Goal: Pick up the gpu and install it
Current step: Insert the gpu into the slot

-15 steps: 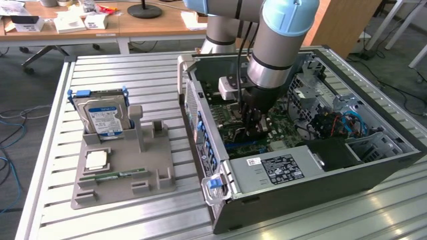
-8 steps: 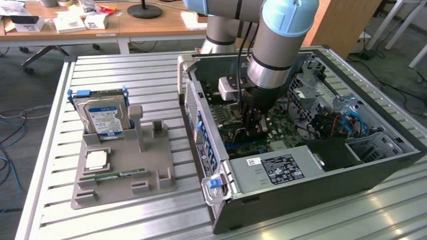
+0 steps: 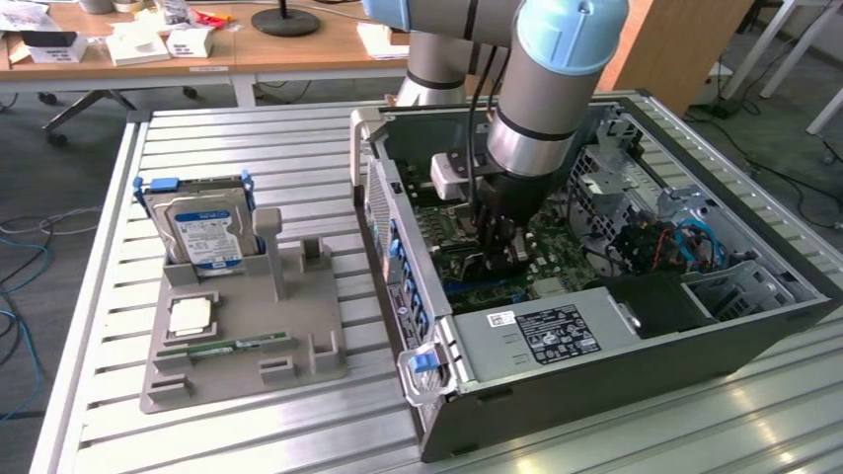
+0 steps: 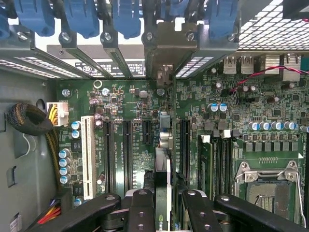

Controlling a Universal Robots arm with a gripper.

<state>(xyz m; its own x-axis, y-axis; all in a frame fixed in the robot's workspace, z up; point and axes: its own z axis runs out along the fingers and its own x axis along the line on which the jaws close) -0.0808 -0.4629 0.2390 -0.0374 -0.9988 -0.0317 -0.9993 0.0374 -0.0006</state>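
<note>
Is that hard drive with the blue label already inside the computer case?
No. The hard drive stands upright in the grey holder on the table, outside the open computer case.

Slatted metal table (image 3: 264, 133) carries grey fixture tray (image 3: 244, 380), computer case (image 3: 633, 395)

**Arm reaching down into the open computer case**

You see the arm (image 3: 547, 89) coming down from the top centre of the frame into the open computer case (image 3: 593, 296), which lies on its side on the slatted metal table (image 3: 237, 138) at centre right. The gripper (image 3: 500, 259) is low over the green motherboard (image 3: 554, 262), its dark fingers (image 3: 498, 232) closed on a thin dark card, the gpu (image 3: 507, 269), standing edge-on to the board. At lower centre of the case you have the power supply (image 3: 540, 336) with its white label. At left of the frame sits a grey holder tray (image 3: 244, 346): a hard drive (image 3: 204, 232) with a blue label stands upright in it, and a slim green memory stick (image 3: 224, 347) lies flat nearer the front.
</note>
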